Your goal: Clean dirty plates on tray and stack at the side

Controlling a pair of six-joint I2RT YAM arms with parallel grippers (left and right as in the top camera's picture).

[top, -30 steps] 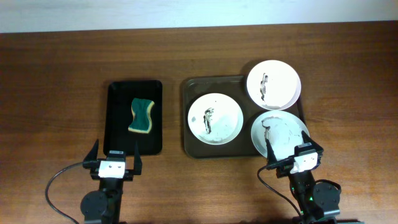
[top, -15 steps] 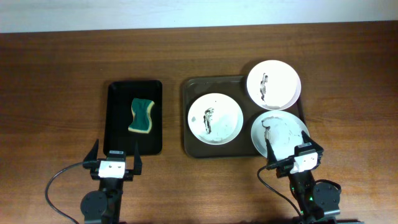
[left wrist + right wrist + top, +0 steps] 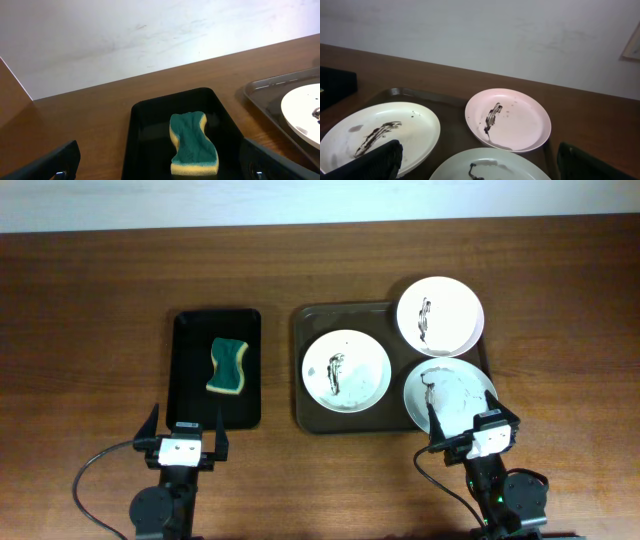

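White round shallow plates (image 3: 346,368), dark-smeared, look stiff, slick, breakable; I would pinch a rim. By the wooden counter (image 3: 330,480) front edge, my left gripper (image 3: 186,425) and right gripper (image 3: 469,420) gape empty.

Both arms are black. The left gripper (image 3: 186,427) has two dark fingers (image 3: 152,423) that taper to points like blades. Just behind them sits a small white block (image 3: 181,448) with dark spots on its face. Further behind is a round black joint housing (image 3: 158,508), and a thin black cable (image 3: 88,475) curves out in a loop beside it. The right gripper (image 3: 469,420) is built the same way, with black pointed fingers, a white block, a round black housing and a thin looping cable, plus a tiny green light (image 3: 497,500) behind the block. In the wrist views the fingers show as matte black wedges.
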